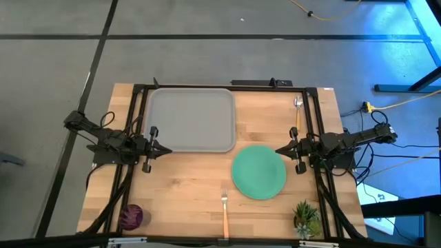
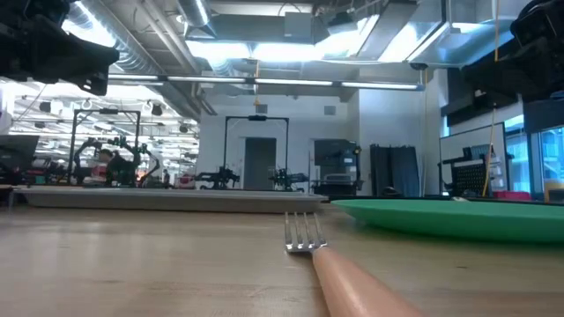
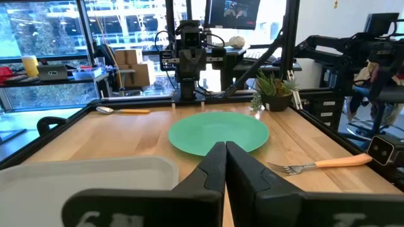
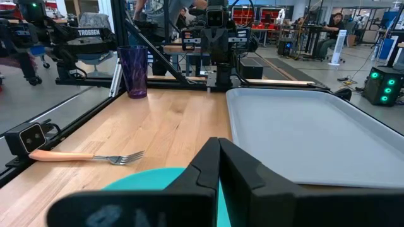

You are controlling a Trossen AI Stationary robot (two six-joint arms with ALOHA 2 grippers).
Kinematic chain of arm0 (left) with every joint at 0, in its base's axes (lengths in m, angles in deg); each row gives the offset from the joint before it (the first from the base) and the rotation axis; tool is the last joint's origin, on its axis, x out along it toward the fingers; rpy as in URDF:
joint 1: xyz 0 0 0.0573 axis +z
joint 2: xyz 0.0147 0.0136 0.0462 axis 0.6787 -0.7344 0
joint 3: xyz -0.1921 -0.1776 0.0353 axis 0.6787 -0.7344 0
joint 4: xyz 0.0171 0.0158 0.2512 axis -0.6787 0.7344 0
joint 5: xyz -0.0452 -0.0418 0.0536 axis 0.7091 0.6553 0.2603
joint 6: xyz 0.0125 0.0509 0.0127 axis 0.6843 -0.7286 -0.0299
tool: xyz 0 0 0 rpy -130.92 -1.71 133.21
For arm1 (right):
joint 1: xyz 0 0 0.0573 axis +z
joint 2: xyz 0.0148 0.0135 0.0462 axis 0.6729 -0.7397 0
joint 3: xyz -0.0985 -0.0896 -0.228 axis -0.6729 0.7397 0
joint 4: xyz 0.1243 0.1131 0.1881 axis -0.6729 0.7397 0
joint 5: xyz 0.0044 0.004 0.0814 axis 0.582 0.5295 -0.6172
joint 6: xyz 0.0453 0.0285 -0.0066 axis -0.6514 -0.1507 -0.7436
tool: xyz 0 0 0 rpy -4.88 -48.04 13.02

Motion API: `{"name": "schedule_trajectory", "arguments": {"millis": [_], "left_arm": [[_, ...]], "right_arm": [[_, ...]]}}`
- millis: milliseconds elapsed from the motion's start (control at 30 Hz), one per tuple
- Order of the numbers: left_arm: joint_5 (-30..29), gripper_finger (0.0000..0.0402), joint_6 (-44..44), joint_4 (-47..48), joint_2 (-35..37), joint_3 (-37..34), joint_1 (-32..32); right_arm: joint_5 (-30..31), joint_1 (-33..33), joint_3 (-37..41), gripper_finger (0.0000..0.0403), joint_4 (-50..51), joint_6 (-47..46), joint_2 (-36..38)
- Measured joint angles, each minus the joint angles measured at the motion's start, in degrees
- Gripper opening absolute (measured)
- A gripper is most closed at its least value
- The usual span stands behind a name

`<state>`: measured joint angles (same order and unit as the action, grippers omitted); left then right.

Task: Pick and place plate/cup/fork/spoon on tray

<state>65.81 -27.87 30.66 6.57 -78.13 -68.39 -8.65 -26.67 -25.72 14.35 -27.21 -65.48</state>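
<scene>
The grey tray (image 1: pixel 191 118) lies flat at the table's far left. The teal plate (image 1: pixel 258 171) lies flat on the table to the tray's near right. The fork (image 1: pixel 224 207) lies at the near edge, tines toward the far side. The spoon (image 1: pixel 298 110) lies at the far right. The purple cup (image 1: pixel 131 216) stands upright at the near left corner. My left gripper (image 1: pixel 167 149) is shut and empty at the tray's near left corner. My right gripper (image 1: pixel 279 150) is shut and empty at the plate's far right rim.
A small potted plant (image 1: pixel 306 217) stands at the near right corner. A black frame (image 1: pixel 227 87) runs along the table's far edge and both sides. Bare wood lies between the cup and the fork.
</scene>
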Motion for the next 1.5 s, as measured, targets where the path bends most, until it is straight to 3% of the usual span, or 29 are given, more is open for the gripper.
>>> {"name": "schedule_trajectory", "arguments": {"millis": [300,467,667,800,933,1033,1300,1500], "left_arm": [[-1.6,0.0000,0.2,-1.8,0.0,0.0,0.0],[-4.9,0.0000,6.5,-5.3,0.0,0.0,0.0],[-8.2,0.0000,10.7,-2.5,0.0,4.4,0.0],[-8.0,0.0000,11.3,9.9,-0.1,12.5,0.0],[-5.9,0.0000,14.0,23.5,-3.6,21.8,0.0],[-4.3,0.0000,17.6,30.8,-8.9,28.9,0.0],[-1.6,0.0000,38.7,52.2,-28.0,46.2,0.0],[7.7,0.0000,49.9,61.2,-39.3,54.0,0.0]], "right_arm": [[0.0,0.0,0.0,0.0014,0.0,0.0,0.0],[0.0,0.0,0.0,0.0014,-0.2,-1.5,0.0],[0.0,0.0,0.0,0.0014,-6.5,0.0,0.0],[0.5,0.0,-0.1,0.0014,-7.9,5.0,0.0],[4.8,0.0,-0.7,0.0014,-7.8,5.4,-0.2],[6.0,0.0,-0.8,0.0014,-7.8,5.4,-0.2],[6.0,0.0,-0.8,0.0014,-7.3,5.3,-0.2],[6.0,0.0,-0.8,0.0014,-6.7,5.3,-0.2]]}}
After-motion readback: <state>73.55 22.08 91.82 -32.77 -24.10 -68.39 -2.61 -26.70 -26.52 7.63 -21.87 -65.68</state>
